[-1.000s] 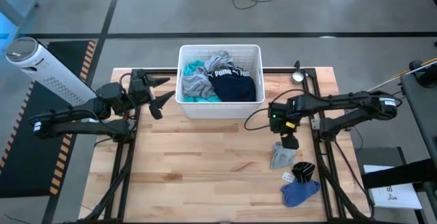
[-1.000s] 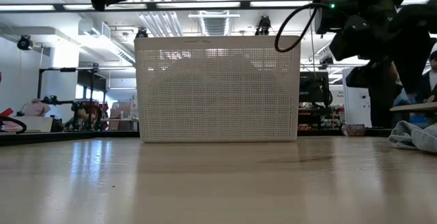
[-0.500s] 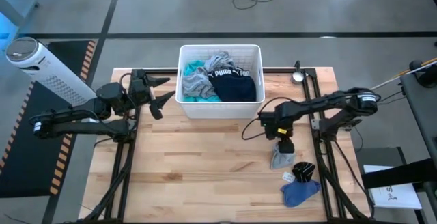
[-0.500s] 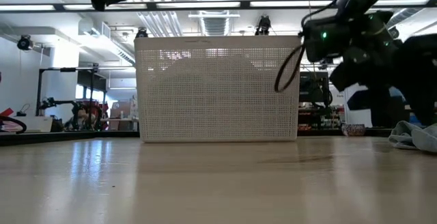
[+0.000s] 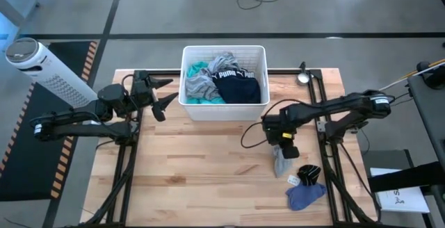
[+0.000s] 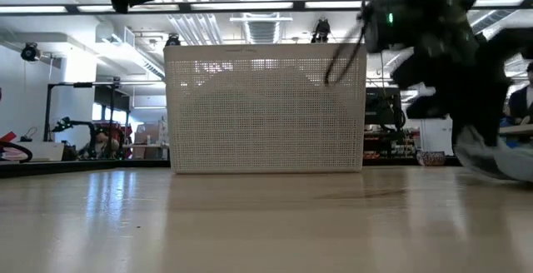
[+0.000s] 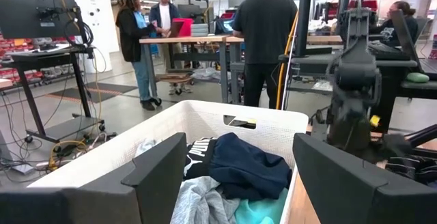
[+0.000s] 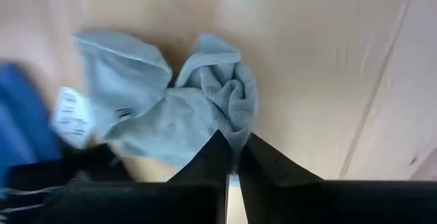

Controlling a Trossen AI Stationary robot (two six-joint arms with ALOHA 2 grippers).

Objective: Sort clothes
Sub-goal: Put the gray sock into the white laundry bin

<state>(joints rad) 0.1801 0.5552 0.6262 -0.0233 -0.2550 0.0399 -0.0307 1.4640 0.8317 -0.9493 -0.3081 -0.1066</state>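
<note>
End effector [image 8: 235, 157] of right arm pinches grey garment [image 8: 171, 115].

**Count of what is on and around the table**

One white perforated plastic bin [image 5: 224, 51] stands on one light wooden slatted table [image 5: 201, 165]. Inside the bin four soft garments can be told apart: one teal fabric piece [image 5: 197, 69], two grey fabric pieces [image 5: 199, 84] [image 5: 224, 62], and one navy-black garment with white lettering [image 5: 240, 85]. Three more items lie on the tabletop outside the bin: one light grey crumpled cloth [image 5: 281, 162], one blue cloth [image 5: 304, 196], and one small black piece [image 5: 309, 173]. Two dark robot arms reach over the table, one per side, each with one two-finger gripper: left gripper [image 5: 165, 94], right gripper [image 5: 285, 150]. One white perforated cylinder [image 5: 43, 71] stands off the table. The left wrist view shows four people in the room beyond.
</note>
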